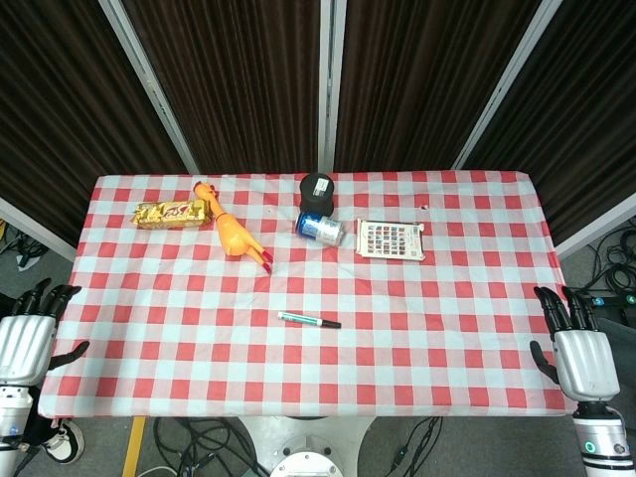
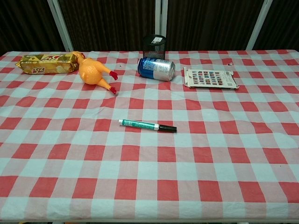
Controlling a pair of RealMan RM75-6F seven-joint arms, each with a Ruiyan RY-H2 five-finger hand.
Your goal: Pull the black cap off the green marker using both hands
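The green marker (image 1: 304, 319) (image 2: 139, 124) lies flat near the middle of the red-and-white checked table, its black cap (image 1: 329, 323) (image 2: 167, 128) pointing right. My left hand (image 1: 28, 333) hangs beyond the table's left front corner, fingers spread and empty. Off the right front corner, my right hand (image 1: 573, 343) is likewise spread with nothing in it. Both hands are far from the marker and appear only in the head view.
At the back of the table (image 1: 477, 298) lie a yellow snack packet (image 1: 171, 213) (image 2: 45, 63), a rubber chicken (image 1: 231, 233) (image 2: 93, 72), a toppled blue can (image 1: 320, 228) (image 2: 156, 68), a black mesh cup (image 1: 318, 190) (image 2: 154, 45) and a card of coloured swatches (image 1: 391, 239) (image 2: 209, 77).
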